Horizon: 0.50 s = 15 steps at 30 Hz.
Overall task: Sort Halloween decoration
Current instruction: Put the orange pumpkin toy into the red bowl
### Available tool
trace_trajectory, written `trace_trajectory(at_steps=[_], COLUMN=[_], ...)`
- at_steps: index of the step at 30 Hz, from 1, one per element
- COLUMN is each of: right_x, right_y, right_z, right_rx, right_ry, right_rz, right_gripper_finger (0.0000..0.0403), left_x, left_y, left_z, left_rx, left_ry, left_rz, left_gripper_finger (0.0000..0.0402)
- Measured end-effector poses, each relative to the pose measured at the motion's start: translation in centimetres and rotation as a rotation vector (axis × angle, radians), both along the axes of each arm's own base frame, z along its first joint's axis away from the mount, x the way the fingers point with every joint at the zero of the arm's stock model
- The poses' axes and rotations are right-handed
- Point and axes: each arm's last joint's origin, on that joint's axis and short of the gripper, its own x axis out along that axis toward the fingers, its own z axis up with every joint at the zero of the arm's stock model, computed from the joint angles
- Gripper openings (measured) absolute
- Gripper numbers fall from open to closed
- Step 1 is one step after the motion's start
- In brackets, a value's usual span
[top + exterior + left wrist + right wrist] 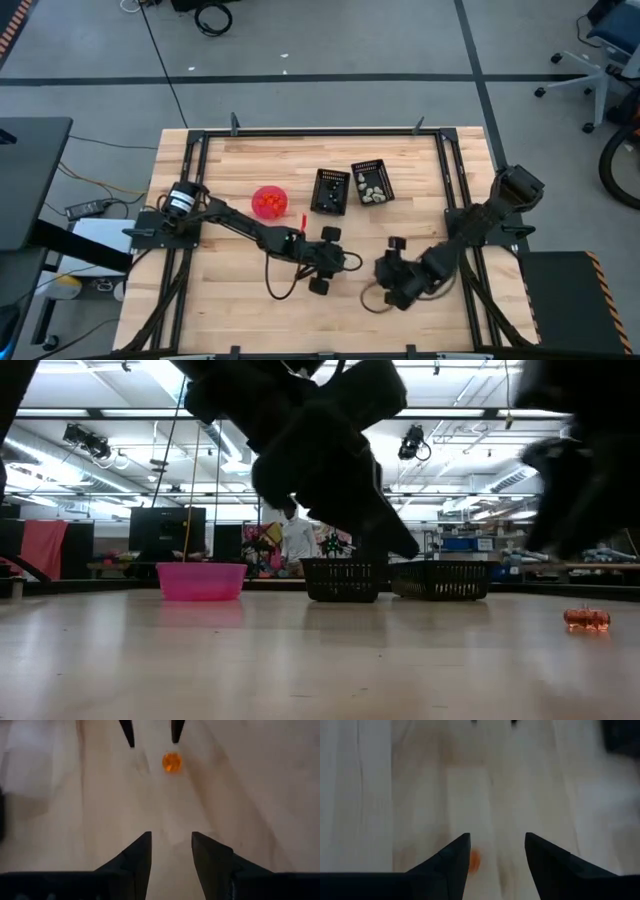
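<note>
Above bare wood, both end effectors [171, 851] [496, 854] agape.

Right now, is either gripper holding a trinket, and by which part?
Nothing is held. The left gripper and right gripper both stand open over bare wood; an orange trinket lies loose on the table.

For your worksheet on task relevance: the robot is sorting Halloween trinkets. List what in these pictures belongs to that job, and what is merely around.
Belongs to the job:
- orange trinket on the table
- pink bowl
- two black baskets
- left gripper and right gripper, fingers apart

Merely around:
- office chair
- floor cables
- person in the background
</note>
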Motion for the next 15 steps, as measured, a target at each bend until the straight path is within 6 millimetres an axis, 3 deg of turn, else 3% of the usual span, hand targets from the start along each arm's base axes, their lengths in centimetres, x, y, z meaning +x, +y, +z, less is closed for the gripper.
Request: trace_trajectory(at_steps=[5, 15], right_x=[-2.5, -5.7], right_y=[0.8, 2.4], right_z=[-1.6, -1.3], right_rx=[0.028, 0.055], right_ry=[0.019, 0.021], right_rz=[-0.031, -0.115], right_gripper_finger=[0.0191, 0.0191], left_x=[1.4, 5.9], left_y=[-0.6, -1.5], left_z=[-1.4, -4.8], left_rx=[-0.128, -0.137], left_ry=[-0.096, -0.3], left_rz=[-0.07, -0.102], left_gripper_finger=[0.0151, 0.0185])
